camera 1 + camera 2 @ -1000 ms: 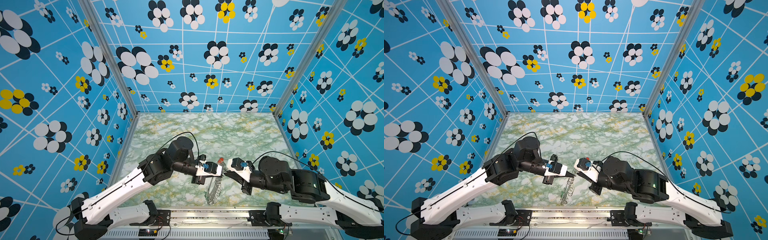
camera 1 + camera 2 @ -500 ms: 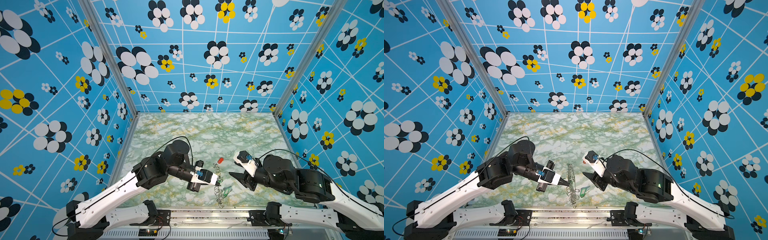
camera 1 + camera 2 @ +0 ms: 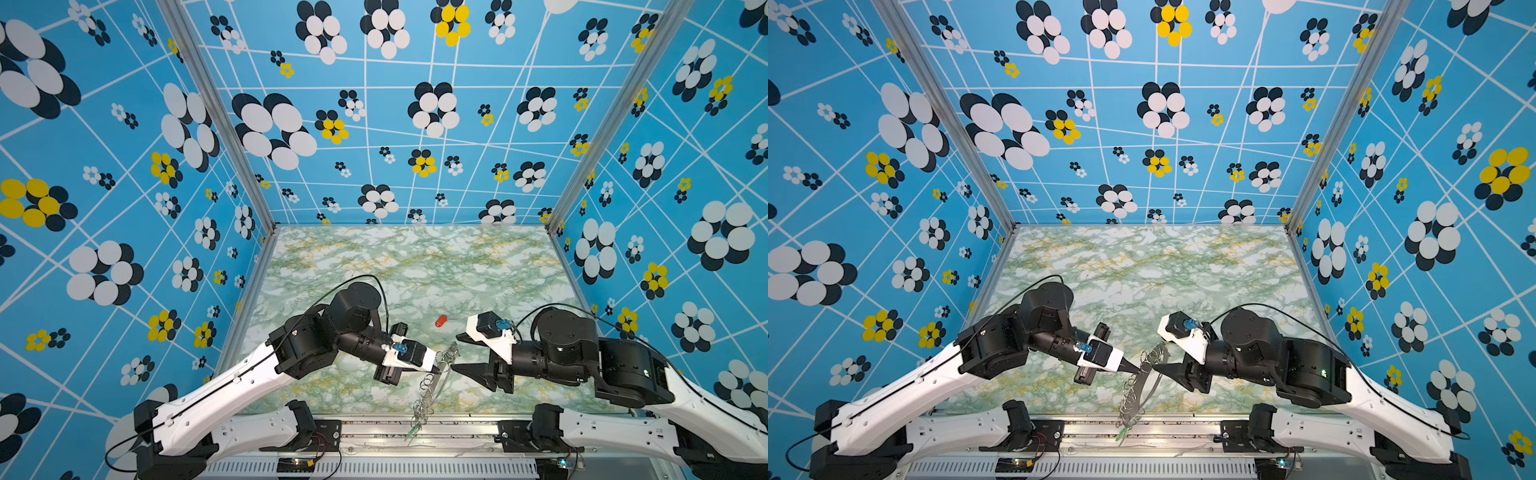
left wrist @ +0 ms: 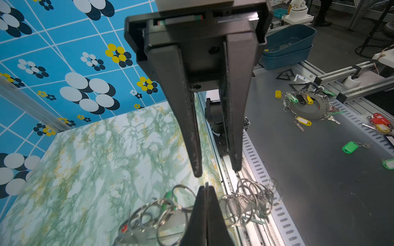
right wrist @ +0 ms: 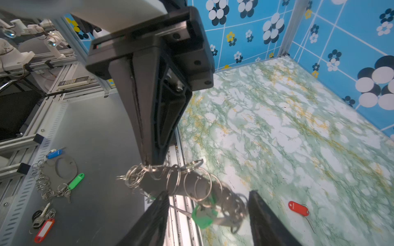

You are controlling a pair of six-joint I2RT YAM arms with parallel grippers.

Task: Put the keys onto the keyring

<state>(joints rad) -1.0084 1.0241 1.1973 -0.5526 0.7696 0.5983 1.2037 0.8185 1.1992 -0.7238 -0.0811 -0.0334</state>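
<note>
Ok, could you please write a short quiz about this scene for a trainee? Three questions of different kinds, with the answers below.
1. True or false: the right gripper has its jaws closed on the red key.
2. What does the left gripper hold? A) the keyring B) the red key C) nothing
3. Fill in: the key with the green tag hangs from the ____.

Key
1. False: its jaws are open, and the red key lies alone on the table.
2. A
3. keyring
</note>
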